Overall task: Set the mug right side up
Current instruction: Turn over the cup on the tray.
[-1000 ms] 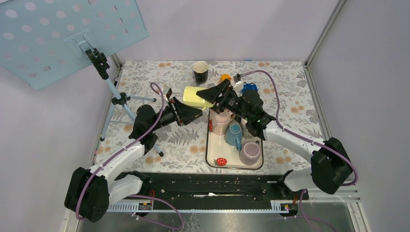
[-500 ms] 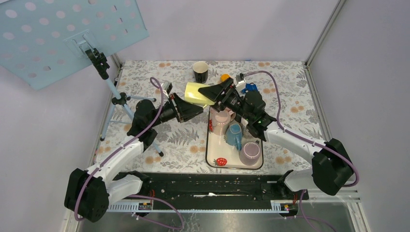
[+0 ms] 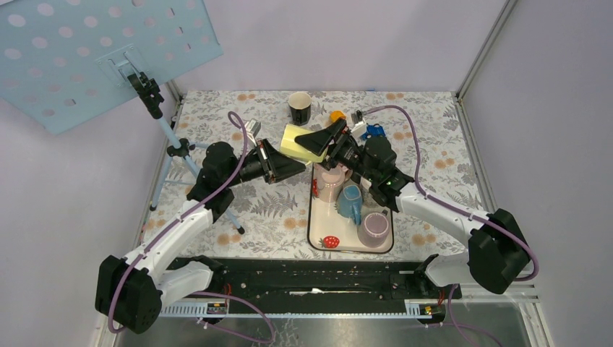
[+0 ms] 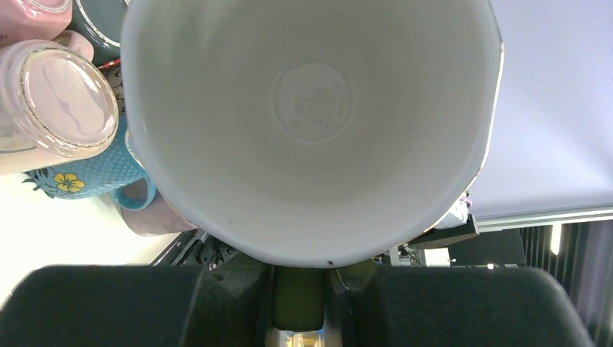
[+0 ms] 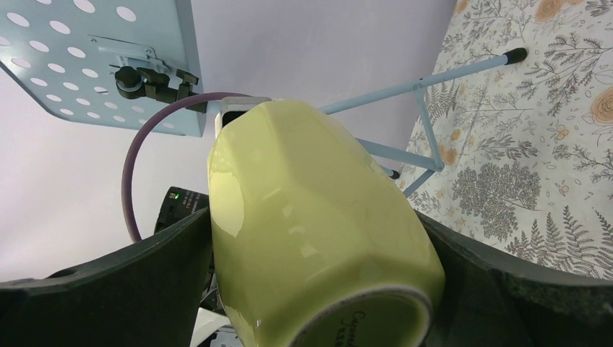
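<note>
A yellow-green mug [image 3: 292,137] with a white inside is held in the air above the table, lying on its side between both arms. My left gripper [image 3: 295,166] is shut on its green handle [image 4: 300,293]; the mug's open mouth [image 4: 311,108] fills the left wrist view. My right gripper [image 3: 309,143] is open around the mug's body [image 5: 311,231], one finger on each side, and the mug's base faces the right wrist camera.
A white tray [image 3: 318,242] holds an upside-down pink mug [image 3: 330,182], a blue mug [image 3: 352,202] and a mauve mug [image 3: 374,228]. A black mug [image 3: 299,107] stands at the back. A tripod [image 3: 173,148] with a blue perforated board stands at the left.
My left gripper has closed slightly more on the mug's handle. The mug has tilted and shifted slightly right in the right gripper.
</note>
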